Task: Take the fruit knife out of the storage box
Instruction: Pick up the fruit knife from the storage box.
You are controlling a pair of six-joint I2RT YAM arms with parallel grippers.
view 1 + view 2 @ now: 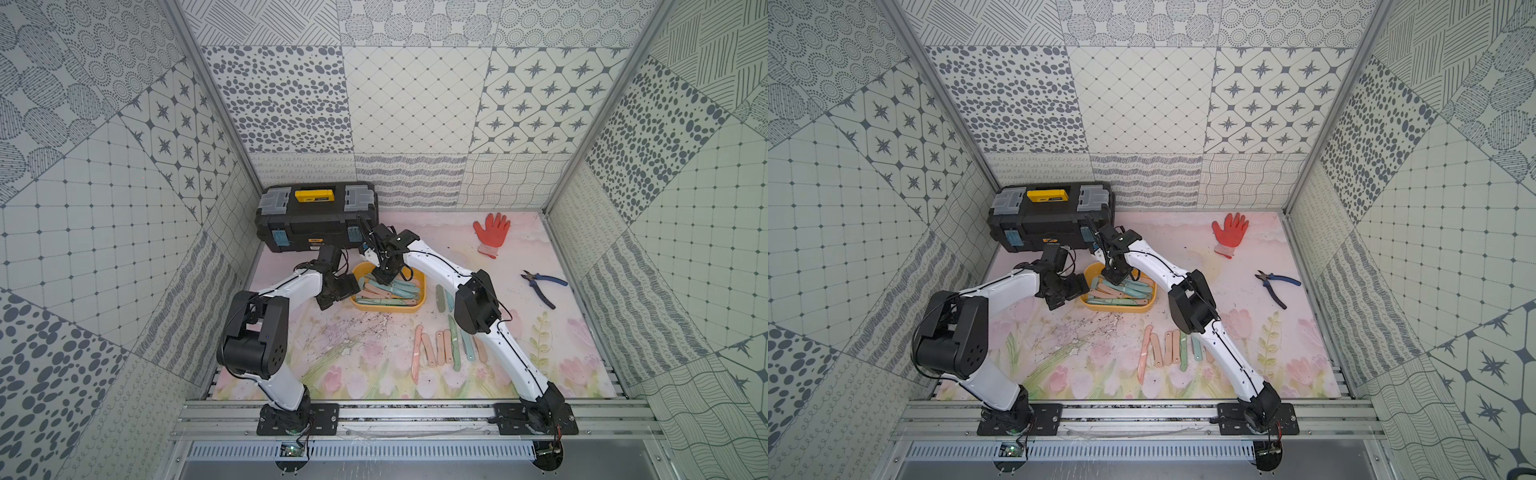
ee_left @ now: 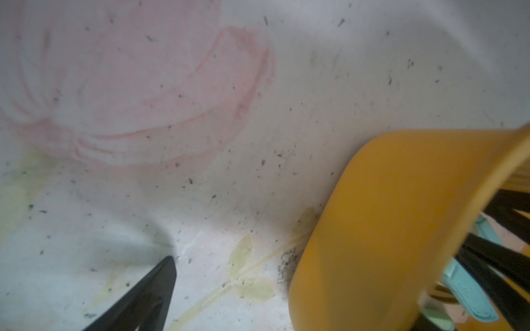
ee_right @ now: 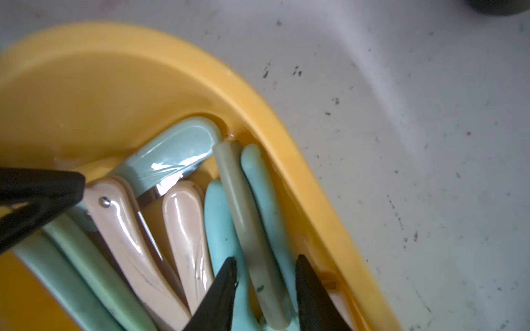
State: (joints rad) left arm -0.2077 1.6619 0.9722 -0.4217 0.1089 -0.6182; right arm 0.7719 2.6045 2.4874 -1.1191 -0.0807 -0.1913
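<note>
Reaching into the storage box with the right gripper, I have its two black fingers planted either side of an olive-green fruit knife that lies against the yellow wall. A teal knife sits touching it on the wall side and falls between the jaws too. The fingers stand apart with the handles between them. Whether the pads are actually pressing on anything I cannot tell, since the contact point is cut off at the frame's edge.

The left gripper hovers just beside the box's near-left corner with its jaws spread wide. One finger hangs over the mat clear of the box wall, holding nothing. The dark shapes inside the tub in that wrist view are probably the other arm, though the blur leaves me unsure.

I judge this to be the grasp step: the knife is still in the box among a heap of pink and green ones, while a row of knives already lies out on the mat. Next I need a firm pinch on the olive handle alone, then a straight lift. The likely snag is dragging the teal neighbour up with it, or tipping the light tub.
</note>
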